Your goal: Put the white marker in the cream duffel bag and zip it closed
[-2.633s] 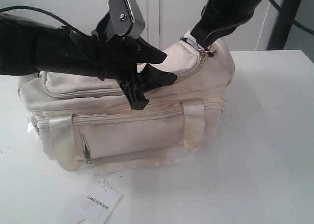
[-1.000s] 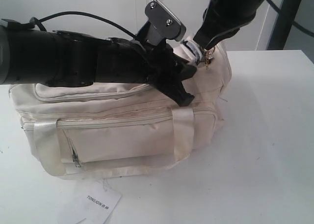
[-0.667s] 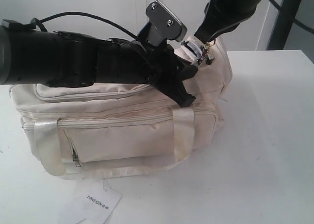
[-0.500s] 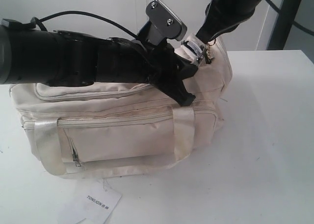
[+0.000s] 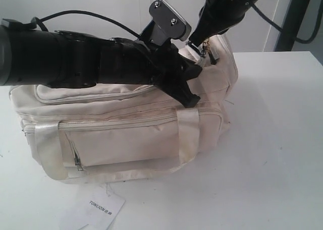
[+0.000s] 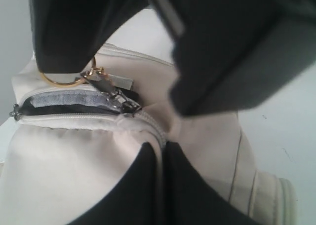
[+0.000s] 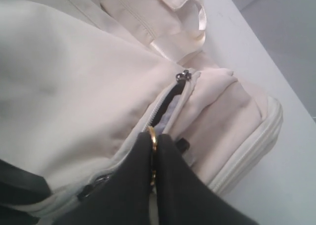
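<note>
The cream duffel bag [image 5: 131,134] sits on the white table. My left gripper [image 5: 193,83] lies across its top, shut on the zip seam [image 6: 162,147] of the cream fabric. My right gripper [image 5: 201,42] comes down from above at the bag's right end, shut on the gold zip pull ring [image 7: 152,135]. That ring [image 6: 61,81] hangs under a right fingertip [image 6: 59,47] in the left wrist view. A short stretch of the top zip [image 6: 74,104] gapes, showing dark lining. The white marker is hidden.
A white paper tag [image 5: 98,206] printed TONLION lies on the table [image 5: 272,154] in front of the bag. The front zip pocket [image 5: 121,139] and satin handle [image 5: 187,134] face the camera. A dark post [image 5: 291,18] stands at the back right.
My right gripper has shifted along the bag's top with the zip pull ring. The left arm and bag have stayed almost still over the last second.
</note>
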`<act>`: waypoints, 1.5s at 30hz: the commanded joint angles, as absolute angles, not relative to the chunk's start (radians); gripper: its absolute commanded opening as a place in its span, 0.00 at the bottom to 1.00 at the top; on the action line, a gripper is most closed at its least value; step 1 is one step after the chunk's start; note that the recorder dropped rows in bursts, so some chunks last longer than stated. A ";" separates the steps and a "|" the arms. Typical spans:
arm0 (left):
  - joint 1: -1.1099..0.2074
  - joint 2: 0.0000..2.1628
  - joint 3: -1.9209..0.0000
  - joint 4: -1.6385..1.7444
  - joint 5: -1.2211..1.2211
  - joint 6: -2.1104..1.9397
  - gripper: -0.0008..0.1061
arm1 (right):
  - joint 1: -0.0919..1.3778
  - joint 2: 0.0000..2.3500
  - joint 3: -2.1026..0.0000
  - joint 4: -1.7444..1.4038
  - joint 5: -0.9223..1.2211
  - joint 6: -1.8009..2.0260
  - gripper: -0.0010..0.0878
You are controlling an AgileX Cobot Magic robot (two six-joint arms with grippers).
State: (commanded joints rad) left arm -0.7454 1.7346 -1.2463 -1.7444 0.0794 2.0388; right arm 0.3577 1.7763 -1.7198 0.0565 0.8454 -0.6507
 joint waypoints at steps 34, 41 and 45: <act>-0.745 1.735 -1.246 -1.744 0.081 2.041 0.01 | 0.337 1.870 -1.720 0.052 0.601 -0.651 0.01; -0.745 1.735 -1.246 -1.744 0.081 2.041 0.01 | 0.337 1.925 -1.722 0.052 0.508 -0.651 0.01; -0.745 1.735 -1.246 -1.744 0.085 2.041 0.01 | 0.337 1.936 -1.722 0.052 0.431 -0.651 0.01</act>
